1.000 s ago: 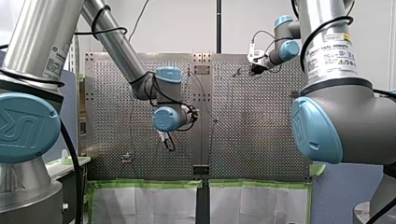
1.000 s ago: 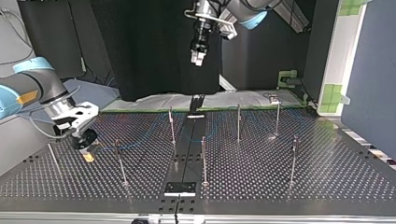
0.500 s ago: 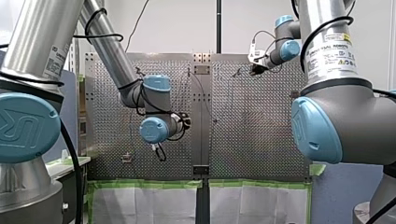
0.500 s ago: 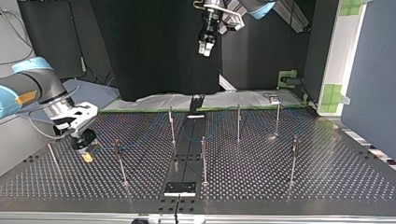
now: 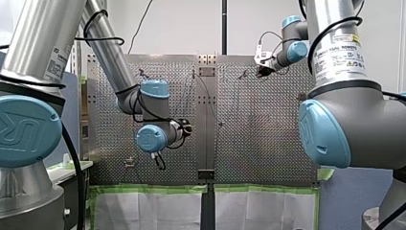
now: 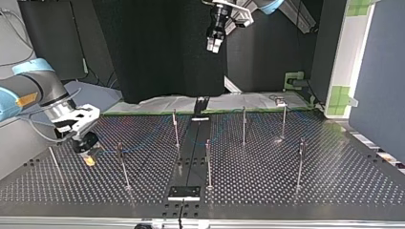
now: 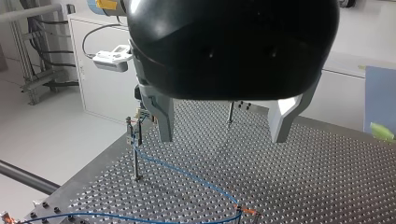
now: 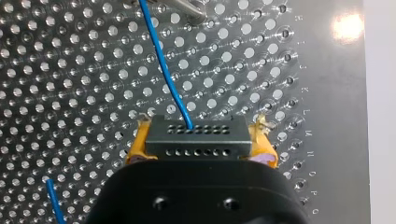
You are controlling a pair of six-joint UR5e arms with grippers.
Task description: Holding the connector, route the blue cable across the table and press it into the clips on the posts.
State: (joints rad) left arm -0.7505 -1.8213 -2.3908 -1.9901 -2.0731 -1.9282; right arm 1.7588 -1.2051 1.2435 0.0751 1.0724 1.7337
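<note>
Our right gripper (image 8: 196, 150) pinches the connector (image 8: 196, 134) between yellow pads (image 8: 134, 150), low over the table (image 6: 286, 191) near its edge at the top view's left; the blue cable (image 8: 161, 60) runs from it toward the posts (image 6: 123, 164); our left gripper (image 7: 222, 137) hangs high, fingers (image 7: 161, 119) spread, empty; we should hold the pinch firm and draw the cable taut above each clip (image 7: 135, 123) before pressing.

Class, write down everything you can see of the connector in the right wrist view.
The connector is a dark grey rectangular block, plastic by its look, with two rows of small round holes on the face that shows. The yellow pads of my right arm's jaws clamp its short ends. The blue cable leaves one hole in the row farther from the jaws. Beyond it lies the perforated table; contact cannot be told.
</note>
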